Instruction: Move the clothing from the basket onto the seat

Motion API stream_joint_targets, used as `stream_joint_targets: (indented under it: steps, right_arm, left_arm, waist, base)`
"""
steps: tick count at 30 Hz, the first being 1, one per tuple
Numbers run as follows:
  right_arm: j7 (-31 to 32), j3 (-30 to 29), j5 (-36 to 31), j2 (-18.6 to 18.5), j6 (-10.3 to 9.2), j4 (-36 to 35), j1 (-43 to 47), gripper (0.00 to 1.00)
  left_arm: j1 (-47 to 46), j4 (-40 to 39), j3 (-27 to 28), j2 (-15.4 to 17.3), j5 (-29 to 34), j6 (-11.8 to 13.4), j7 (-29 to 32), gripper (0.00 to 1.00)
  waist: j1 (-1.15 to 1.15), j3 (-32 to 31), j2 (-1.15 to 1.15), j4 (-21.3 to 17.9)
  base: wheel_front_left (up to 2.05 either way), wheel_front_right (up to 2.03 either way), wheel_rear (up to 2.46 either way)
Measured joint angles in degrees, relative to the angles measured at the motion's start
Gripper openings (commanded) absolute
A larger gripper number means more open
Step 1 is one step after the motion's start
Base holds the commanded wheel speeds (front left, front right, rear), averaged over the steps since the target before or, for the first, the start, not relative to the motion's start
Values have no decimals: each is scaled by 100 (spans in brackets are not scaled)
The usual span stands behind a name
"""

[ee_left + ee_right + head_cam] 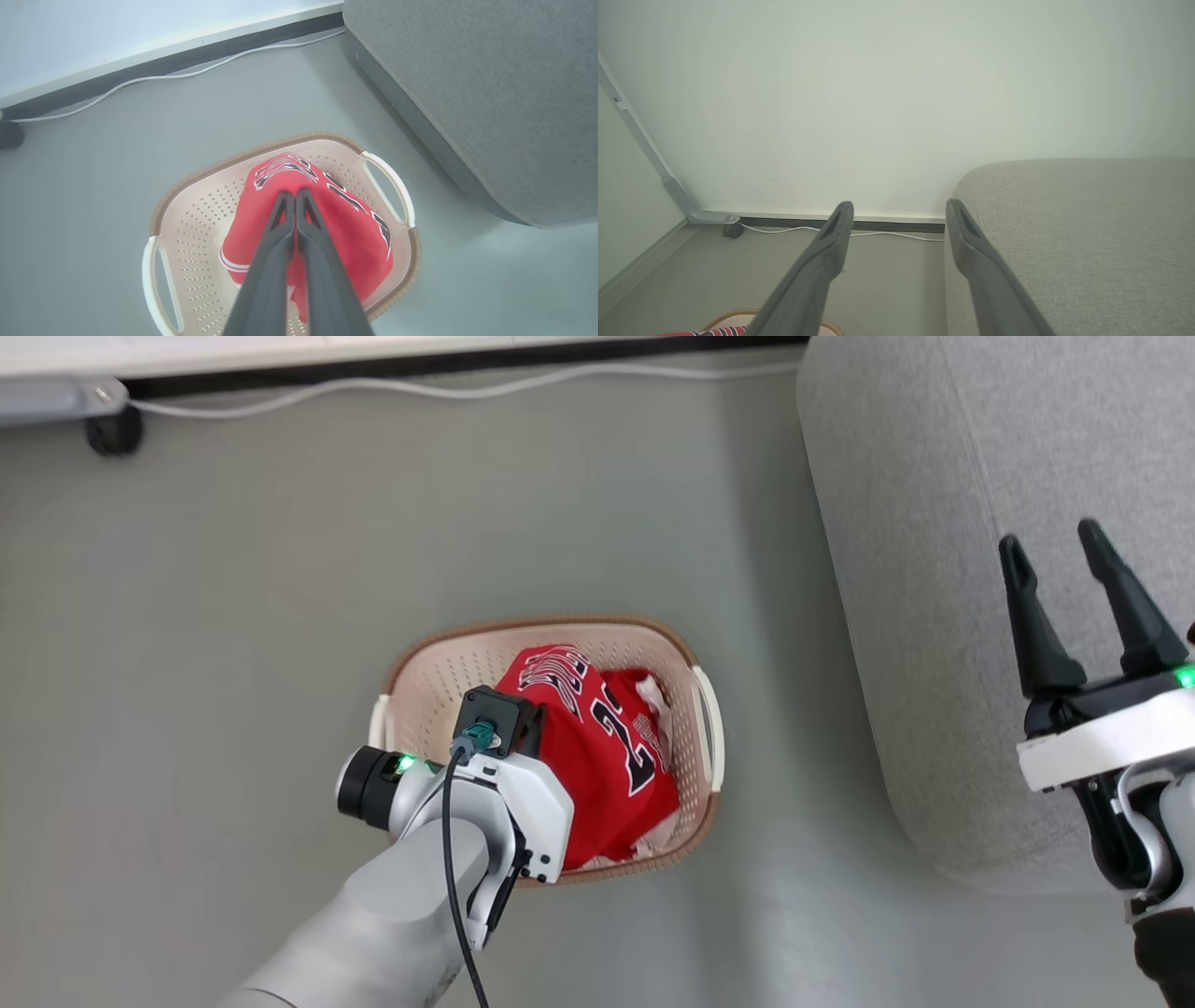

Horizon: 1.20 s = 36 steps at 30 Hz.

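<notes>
The left gripper has its jaws pressed fully together, apparently pinching a peak of the red clothing, which tents up beneath them inside the cream basket on the floor. The right gripper hovers by the grey seat, jaws spread wide and holding nothing. The basket stands near the seat's corner. No garment lies on the visible part of the seat. The task looks barely begun: lifting, carrying and dropping all remain.

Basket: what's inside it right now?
Red clothing numbered 23, pinched by the shut left hand; white fabric at its edges. Whatever lies underneath in the basket is covered.
</notes>
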Motion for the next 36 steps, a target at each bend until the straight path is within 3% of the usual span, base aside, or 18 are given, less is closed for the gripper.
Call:
stream_joint_targets:
  steps: [4, 11, 20, 26, 36]
  right_arm:
    - [1, -22, -89, 77, 0, 174, 175, 100]
    - [1, -132, -255, 250, 0, 408, 480, 100]
    - [1, -187, -371, 469, 0, 600, 811, 100]
    - [1, -234, -420, 514, 0, 679, 955, 100]
    - [1, -268, -454, 541, 0, 730, 1081, 100]
  left_arm:
    - [3, -343, 336, -1, 224, -40, -4, 0]
    - [156, -1048, 1250, -22, 1151, -48, -5, 0]
    - [354, -2026, 2304, -8, 2213, -350, -9, 0]
    - [365, -2528, 2626, 47, 2538, -501, -23, 0]
    - [180, -3274, 2663, 185, 2807, -541, 4, 0]
  waist:
    - [0, -356, 0, 127]
    - [0, -880, 0, 330]
    - [0, -1358, 0, 485]
    - [0, -1507, 0, 508]
    - [0, -1536, 0, 536]
  base:
    - [0, 0, 0]
    - [0, 0, 0]
    - [0, 0, 0]
    - [0, 0, 0]
    - [0, 0, 0]
